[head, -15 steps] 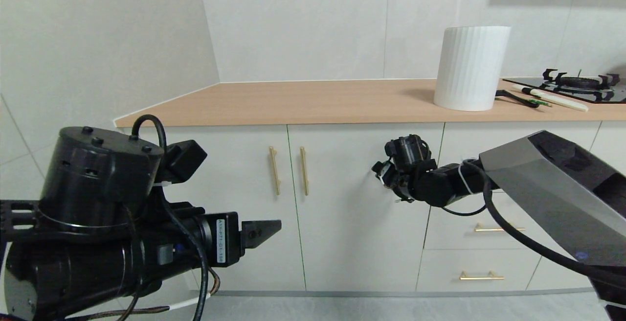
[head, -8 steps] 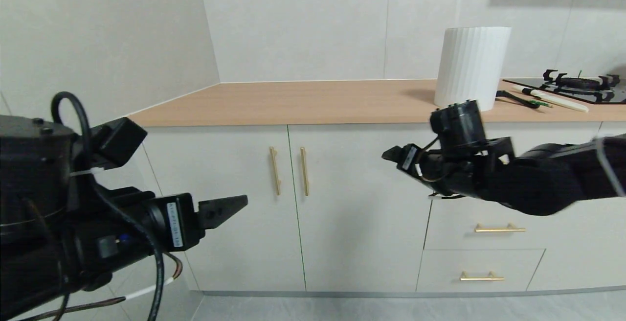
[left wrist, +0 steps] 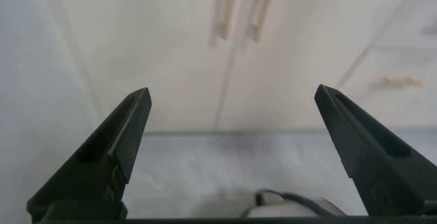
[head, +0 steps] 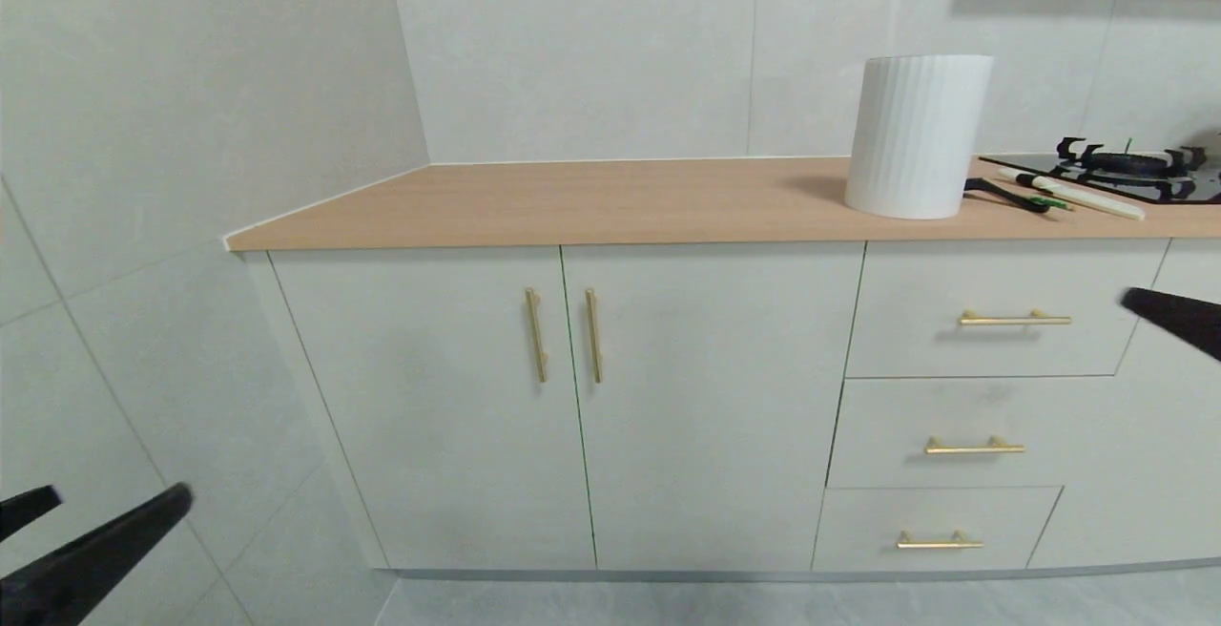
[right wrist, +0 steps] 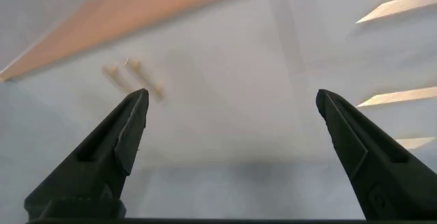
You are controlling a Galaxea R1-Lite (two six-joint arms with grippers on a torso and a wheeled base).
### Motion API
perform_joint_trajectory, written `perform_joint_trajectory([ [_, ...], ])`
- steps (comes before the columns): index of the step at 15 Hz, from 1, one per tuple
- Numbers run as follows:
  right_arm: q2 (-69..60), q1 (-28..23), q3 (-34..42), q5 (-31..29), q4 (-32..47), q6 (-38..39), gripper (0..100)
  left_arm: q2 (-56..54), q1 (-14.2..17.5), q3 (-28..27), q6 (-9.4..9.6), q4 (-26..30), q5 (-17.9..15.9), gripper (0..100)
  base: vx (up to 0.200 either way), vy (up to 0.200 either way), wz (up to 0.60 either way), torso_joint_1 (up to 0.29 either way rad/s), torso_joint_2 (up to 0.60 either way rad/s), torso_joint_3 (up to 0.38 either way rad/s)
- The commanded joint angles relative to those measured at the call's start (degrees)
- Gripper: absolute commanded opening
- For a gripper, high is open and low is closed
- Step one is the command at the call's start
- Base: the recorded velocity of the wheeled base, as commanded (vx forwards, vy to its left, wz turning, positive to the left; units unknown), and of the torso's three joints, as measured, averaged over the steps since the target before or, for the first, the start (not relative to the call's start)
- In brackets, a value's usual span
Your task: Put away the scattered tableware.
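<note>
Wooden worktop (head: 591, 201) carries the scattered tableware at the upper right of the head view. A few long utensils (head: 1049, 197), one dark-handled and one pale, lie flat just beside a white ribbed holder (head: 918, 135), between it and the black hob (head: 1130, 163). Their long axes run roughly across the frame, slanting down toward the right edge. The right tool (right wrist: 232, 94) has its fingers spread wide with nothing between them. One dark finger shows at the right edge of the head view, below the worktop's front and level with the top drawer (head: 992, 321). The left tool (left wrist: 232, 93) is likewise spread and empty, low in the bottom left corner, well apart from the utensils. The right arm is clearly nearer, so the utensils lie above it and slightly inward. It would likely need to rise over the worktop edge and close across a handle, not along it.
</note>
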Motion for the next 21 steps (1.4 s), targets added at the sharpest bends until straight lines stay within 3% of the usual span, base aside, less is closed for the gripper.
perform_joint_trajectory([
  [1,-30.9,-16.2,12.6,-0.1,1.8,-15.5,100,-20.7,6.1,2.4,2.65,8.2,-0.1,100,0.0,0.0,0.0,0.0,0.0,0.0],
  [3,-39.8,-17.6,12.3,0.3,8.0,-19.8,100,-25.7,8.8,2.6,4.14,11.8,-0.4,100,0.0,0.0,0.0,0.0,0.0,0.0],
  [4,-46.5,-19.0,10.1,-0.5,17.6,-21.6,100,-30.7,11.8,4.0,5.63,13.3,-1.3,100,0.0,0.0,0.0,0.0,0.0,0.0],
  [5,-46.2,-20.7,10.0,-4.5,19.3,-20.0,100,-33.0,13.4,6.0,6.6,13.4,-1.4,100,0.0,0.0,0.0,0.0,0.0,0.0],
  [7,-46.2,-21.7,10.1,-6.7,19.3,-19.1,100,-33.0,14.1,7.0,6.78,13.1,-1.0,100,0.0,0.0,0.0,0.0,0.0,0.0],
  [8,-47.7,-25.7,12.1,-8.0,19.7,-18.6,100,-33.0,15.9,9.6,6.95,11.8,2.8,100,0.0,0.0,0.0,0.0,0.0,0.0],
  [10,-51.9,-28.0,16.6,-4.8,20.7,-20.3,100,-34.6,21.1,9.7,7.57,11.5,2.3,100,0.0,0.0,0.0,0.0,0.0,0.0],
  [12,-51.9,-28.0,21.6,-5.9,19.3,-20.1,100,-38.5,23.4,14.3,12.05,11.1,0.8,100,0.0,0.0,0.0,0.0,0.0,0.0],
  [13,-51.8,-28.0,25.8,-4.7,17.0,-20.0,100,-38.5,23.4,18.3,12.4,8.9,1.6,100,0.0,0.0,0.0,0.0,0.0,0.0],
  [14,-51.8,-28.0,25.8,-4.7,17.0,-20.0,100,-38.5,23.4,18.3,12.4,8.9,1.6,100,0.0,0.0,0.0,0.0,0.0,0.0],
  [15,-51.8,-28.0,34.4,5.0,6.9,-20.0,100,-38.5,23.3,26.3,13.98,-0.4,0.6,100,0.0,0.0,0.0,0.0,0.0,0.0],
  [16,-51.9,-28.0,34.3,8.7,8.4,-19.2,100,-38.5,23.3,28.2,14.25,-5.0,-2.4,100,0.0,0.0,0.0,0.0,0.0,0.0],
  [18,-51.8,-28.0,34.4,11.2,10.4,-18.9,100,-38.5,23.3,28.2,14.34,-4.7,-7.0,100,0.0,0.0,0.0,0.0,0.0,0.0],
  [20,-51.8,-28.0,34.2,18.1,13.3,-21.7,100,-38.5,23.3,28.2,15.74,-4.6,-11.5,100,0.0,0.0,0.0,0.0,0.0,0.0],
  [21,-51.8,-28.0,34.3,18.6,13.1,-23.4,100,-38.5,23.3,28.2,16.09,-3.1,-15.0,100,0.0,0.0,0.0,0.0,0.0,0.0],
])
